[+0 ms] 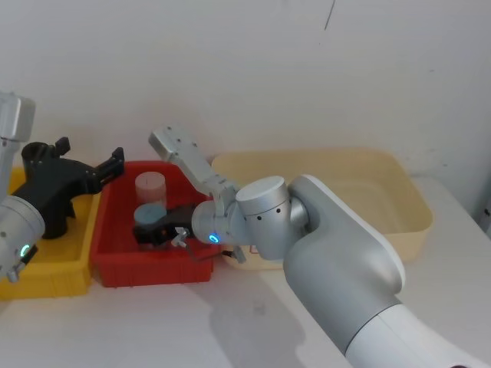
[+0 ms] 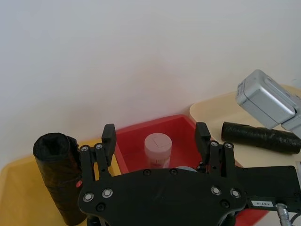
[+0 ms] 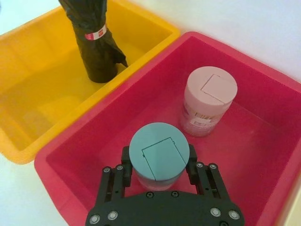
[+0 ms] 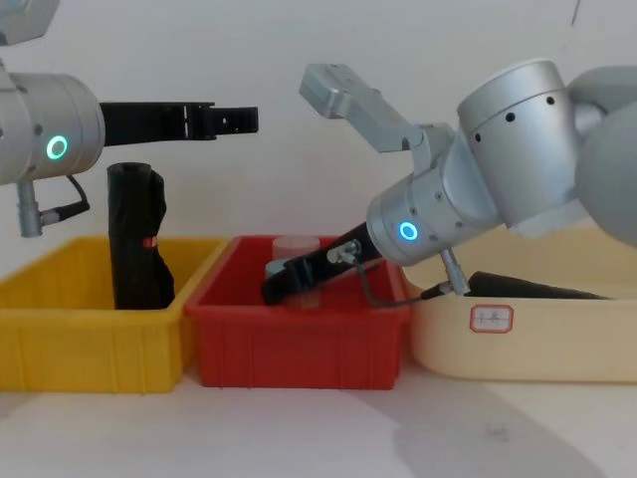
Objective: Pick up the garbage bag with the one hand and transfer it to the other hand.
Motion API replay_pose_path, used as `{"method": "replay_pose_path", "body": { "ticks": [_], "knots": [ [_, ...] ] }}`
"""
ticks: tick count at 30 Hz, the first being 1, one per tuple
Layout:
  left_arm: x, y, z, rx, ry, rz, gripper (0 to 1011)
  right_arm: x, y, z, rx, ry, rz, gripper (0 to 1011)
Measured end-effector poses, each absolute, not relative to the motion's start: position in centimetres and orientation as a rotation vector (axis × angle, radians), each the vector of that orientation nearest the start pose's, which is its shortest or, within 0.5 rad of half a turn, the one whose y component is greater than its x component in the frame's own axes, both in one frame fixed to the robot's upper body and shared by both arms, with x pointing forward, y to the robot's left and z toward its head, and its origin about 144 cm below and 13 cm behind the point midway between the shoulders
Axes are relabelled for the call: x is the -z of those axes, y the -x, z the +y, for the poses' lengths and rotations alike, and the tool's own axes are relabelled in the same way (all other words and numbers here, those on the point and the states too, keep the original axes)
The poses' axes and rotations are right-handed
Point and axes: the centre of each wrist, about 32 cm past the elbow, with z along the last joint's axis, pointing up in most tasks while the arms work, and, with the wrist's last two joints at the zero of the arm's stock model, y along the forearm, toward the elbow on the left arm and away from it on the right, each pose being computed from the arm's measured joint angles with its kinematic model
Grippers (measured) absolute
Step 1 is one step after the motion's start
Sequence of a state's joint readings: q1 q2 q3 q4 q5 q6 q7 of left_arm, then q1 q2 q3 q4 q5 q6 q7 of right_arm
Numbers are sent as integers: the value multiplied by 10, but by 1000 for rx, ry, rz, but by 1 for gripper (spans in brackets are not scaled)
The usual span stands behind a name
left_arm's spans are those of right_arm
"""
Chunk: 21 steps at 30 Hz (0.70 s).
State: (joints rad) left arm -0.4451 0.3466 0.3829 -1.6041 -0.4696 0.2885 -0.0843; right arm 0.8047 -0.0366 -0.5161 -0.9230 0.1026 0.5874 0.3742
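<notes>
Chest view places the one hand, on the green-ringed left arm, above the yellow bin. Its jaws are spread wide and hold nothing. The garbage bag stands upright in that bin, its top just below and beside the fingers.

The other hand, on the blue-ringed right arm, reaches down into the red bin. It appears clamped on the teal-lidded jar.

Procedure for the step in hand, the pick-up:
1. Shift the one hand sideways until the roll sits centred between both fingers.
2. Lower it so that the fingers straddle the upper third of the roll, above the red-and-white label band.
3. Close squarely across the roll. It is wrinkled and uneven, so an off-centre grip is likely to slip or tip it.
4. Lift straight up until the roll clears the bin wall.
5. Leave the lower part of the roll free for the receiving gripper, which must first release the jar.

Inventory:
- Rolled black bags: two, the upright one and a second roll lying in the beige bin.
- Jars: two, the teal-lidded one and a pink-lidded jar, both in the red bin.
- Bins: three.
- Grippers: two.
</notes>
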Motion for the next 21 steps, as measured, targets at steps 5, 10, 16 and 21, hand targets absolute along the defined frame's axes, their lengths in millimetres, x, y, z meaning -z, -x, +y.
{"method": "replay_pose_path", "body": {
  "ticks": [5,10,16,21],
  "knots": [
    [-1287,-542,210,-1100,14,-33,1001,-1260,-636,-84,845,530,179,644],
    [-1287,-542,210,-1100,14,-33,1001,-1260,-634,-90,881,523,171,644],
    [-1287,-542,210,-1100,14,-33,1001,-1271,-631,-104,941,480,147,644],
    [-1287,-542,210,-1100,14,-33,1001,-1283,-627,-119,996,430,127,644]
  ]
}}
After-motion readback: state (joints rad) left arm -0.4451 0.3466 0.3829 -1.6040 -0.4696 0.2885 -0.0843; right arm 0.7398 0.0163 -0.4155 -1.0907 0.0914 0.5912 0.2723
